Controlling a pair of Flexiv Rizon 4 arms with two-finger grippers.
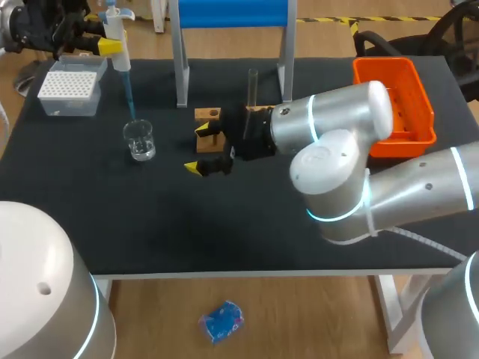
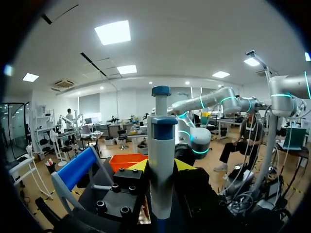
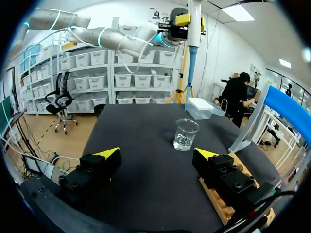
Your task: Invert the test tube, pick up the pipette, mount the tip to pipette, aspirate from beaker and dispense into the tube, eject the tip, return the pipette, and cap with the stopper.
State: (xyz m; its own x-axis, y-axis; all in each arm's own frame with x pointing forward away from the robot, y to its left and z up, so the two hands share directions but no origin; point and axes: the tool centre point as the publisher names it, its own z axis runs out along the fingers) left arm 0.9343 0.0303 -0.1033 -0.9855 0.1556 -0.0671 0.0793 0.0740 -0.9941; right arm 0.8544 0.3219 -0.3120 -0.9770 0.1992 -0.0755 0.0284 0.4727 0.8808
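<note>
My left gripper is at the far left of the table, shut on the white pipette, which it holds upright. The pipette's blue tip points down, just above the glass beaker, which has a little clear liquid in it. In the left wrist view the pipette stands between the yellow fingertips. My right gripper lies open at mid-table by the wooden rack, holding nothing. The test tube stands upright behind the gripper's wrist. The right wrist view has the beaker ahead of the open gripper.
A clear tip box sits at the far left, behind the beaker. An orange basket is at the far right. The blue-topped stand has its metal legs behind the rack. One right finger hangs over the wooden rack.
</note>
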